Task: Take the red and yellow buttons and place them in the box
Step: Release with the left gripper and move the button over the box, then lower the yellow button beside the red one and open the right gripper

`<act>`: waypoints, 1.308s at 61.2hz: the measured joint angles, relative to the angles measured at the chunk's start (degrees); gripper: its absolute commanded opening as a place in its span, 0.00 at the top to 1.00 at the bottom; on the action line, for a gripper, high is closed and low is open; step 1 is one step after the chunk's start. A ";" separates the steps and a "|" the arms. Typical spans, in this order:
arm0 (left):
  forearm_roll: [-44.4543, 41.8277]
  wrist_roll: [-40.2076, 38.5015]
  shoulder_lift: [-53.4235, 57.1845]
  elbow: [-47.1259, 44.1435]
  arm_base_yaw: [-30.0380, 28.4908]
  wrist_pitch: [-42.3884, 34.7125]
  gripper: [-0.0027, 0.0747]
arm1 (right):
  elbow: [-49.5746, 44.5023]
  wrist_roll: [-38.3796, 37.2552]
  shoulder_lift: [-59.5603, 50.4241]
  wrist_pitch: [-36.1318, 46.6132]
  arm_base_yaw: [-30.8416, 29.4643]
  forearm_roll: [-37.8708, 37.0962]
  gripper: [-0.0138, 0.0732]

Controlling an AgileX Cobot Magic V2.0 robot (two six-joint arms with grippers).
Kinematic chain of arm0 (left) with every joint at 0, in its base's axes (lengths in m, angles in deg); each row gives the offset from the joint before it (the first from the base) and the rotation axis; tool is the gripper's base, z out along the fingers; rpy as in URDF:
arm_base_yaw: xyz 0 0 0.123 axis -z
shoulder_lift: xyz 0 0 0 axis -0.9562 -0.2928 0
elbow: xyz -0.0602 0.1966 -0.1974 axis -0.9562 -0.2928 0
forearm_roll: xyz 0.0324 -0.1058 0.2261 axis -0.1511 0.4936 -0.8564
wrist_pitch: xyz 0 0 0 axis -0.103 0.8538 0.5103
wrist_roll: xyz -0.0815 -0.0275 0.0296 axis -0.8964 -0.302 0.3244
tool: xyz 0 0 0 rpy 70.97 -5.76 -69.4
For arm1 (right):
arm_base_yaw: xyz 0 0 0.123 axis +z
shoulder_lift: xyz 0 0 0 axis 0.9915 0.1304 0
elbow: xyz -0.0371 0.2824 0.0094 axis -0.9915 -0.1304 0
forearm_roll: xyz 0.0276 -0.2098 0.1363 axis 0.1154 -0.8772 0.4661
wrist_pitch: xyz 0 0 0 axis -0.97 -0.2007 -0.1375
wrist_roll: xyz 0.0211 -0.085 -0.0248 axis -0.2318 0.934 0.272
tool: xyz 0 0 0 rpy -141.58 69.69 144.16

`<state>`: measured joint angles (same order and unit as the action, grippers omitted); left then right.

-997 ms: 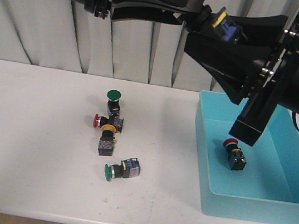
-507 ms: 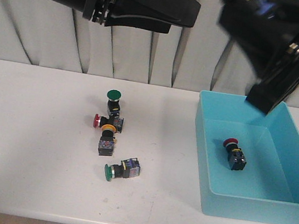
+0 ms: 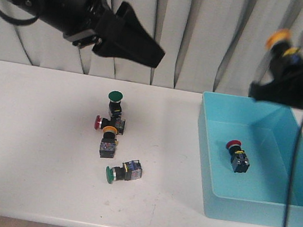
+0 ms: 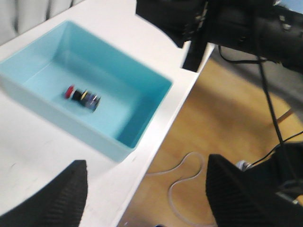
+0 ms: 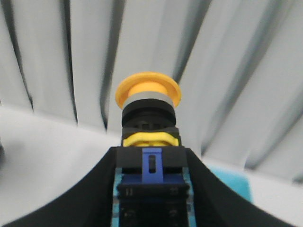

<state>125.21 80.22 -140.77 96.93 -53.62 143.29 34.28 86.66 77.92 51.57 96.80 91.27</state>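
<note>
1 yellow button (image 5: 148, 97) in right end effector (image 5: 150, 189); left end effector (image 4: 142, 194) wide.

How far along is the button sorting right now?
Done: one red button lies in the box. In hand: the right tool grips a yellow button high above the box. Left: two green-capped buttons, a red-capped button and a yellow-ringed button remain on the table. The left tool is open, empty.

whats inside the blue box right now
One red button lies on its side on the floor of the box, cap toward the far wall. The near wall hides a strip of the floor in the front view; the left wrist view shows nothing else inside.
</note>
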 measured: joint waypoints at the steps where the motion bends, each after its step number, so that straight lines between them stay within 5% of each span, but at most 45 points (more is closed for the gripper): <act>1: -0.55 -0.13 0.00 0.00 0.00 0.09 0.32 | -0.24 0.00 1.45 0.11 -0.23 0.06 0.84; 13: -4.03 -0.60 -0.05 0.00 0.00 1.32 0.32 | -0.37 -3.43 13.42 -2.39 -7.63 0.20 0.84; 25: -4.08 -0.60 -0.05 0.00 0.00 1.37 0.32 | -0.37 -9.02 23.54 -14.26 -14.86 -0.01 0.84; 45: -4.09 -0.60 -0.05 0.00 0.00 1.39 0.32 | 0.18 -9.84 33.45 -14.67 -16.11 -0.30 0.80; 72: -4.09 -0.60 -0.05 0.00 0.00 1.44 0.32 | 0.41 -9.61 35.24 -14.89 -16.11 -0.32 0.30; 80: -4.09 -0.60 -0.05 0.00 0.00 1.44 0.32 | 1.01 -9.24 35.24 -14.89 -16.11 -0.37 0.23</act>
<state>121.12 79.61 -140.82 96.93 -53.62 144.73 35.29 77.42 113.17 36.68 80.68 90.90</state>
